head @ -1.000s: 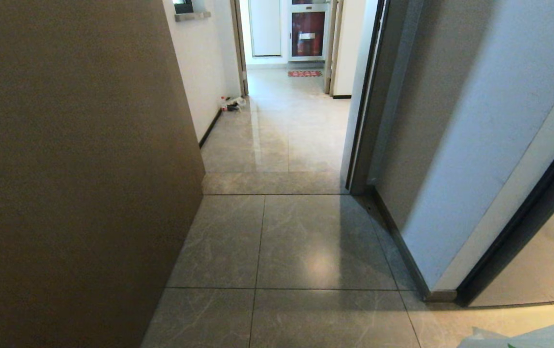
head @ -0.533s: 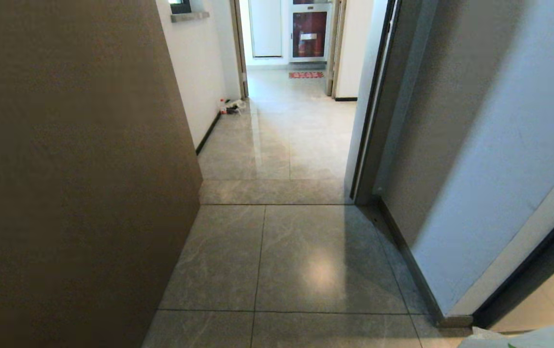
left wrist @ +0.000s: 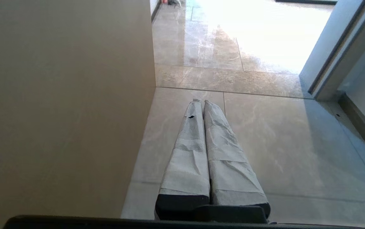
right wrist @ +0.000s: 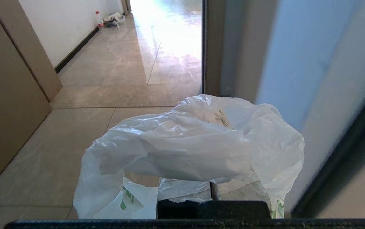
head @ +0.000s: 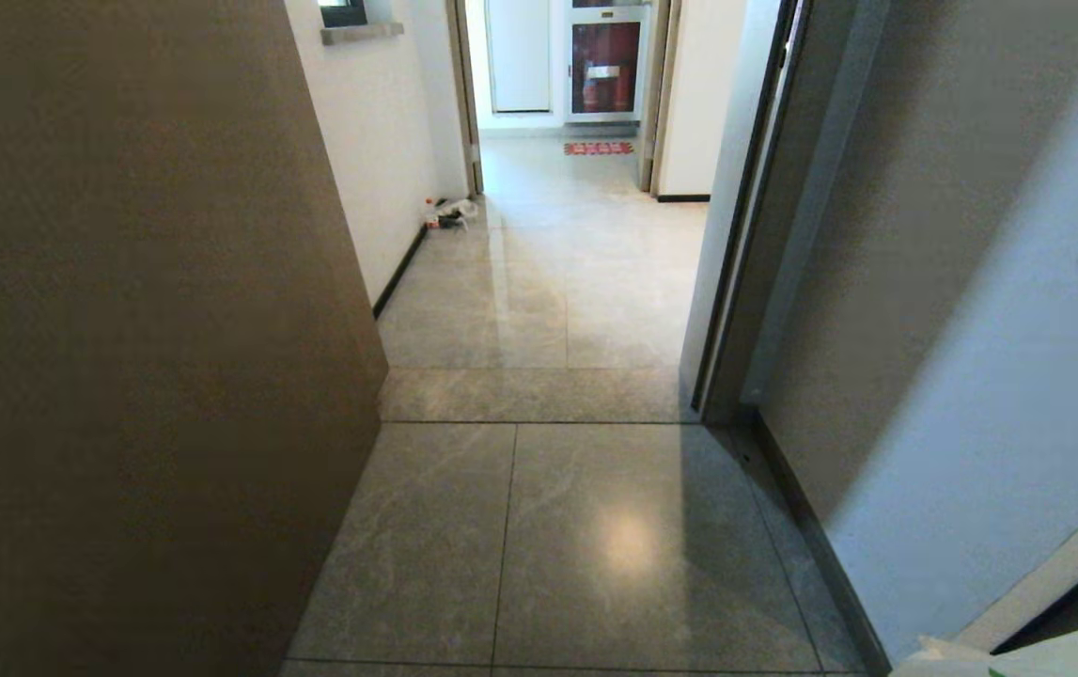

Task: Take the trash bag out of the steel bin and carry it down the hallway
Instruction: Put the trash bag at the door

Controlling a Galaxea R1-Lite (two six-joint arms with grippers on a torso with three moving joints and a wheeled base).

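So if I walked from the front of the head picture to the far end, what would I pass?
Shiny floor tiles → door frame on the right → bottle and clutter by the left wall → red mat → glass-fronted cabinet with red inside.

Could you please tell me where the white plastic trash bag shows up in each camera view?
Head view: thin white plastic trash bag, only a sliver at the lower right corner.
Left wrist view: not in it.
Right wrist view: centre, draped over the right hand.
Shared landmark: red-capped bottle by the far white wall.
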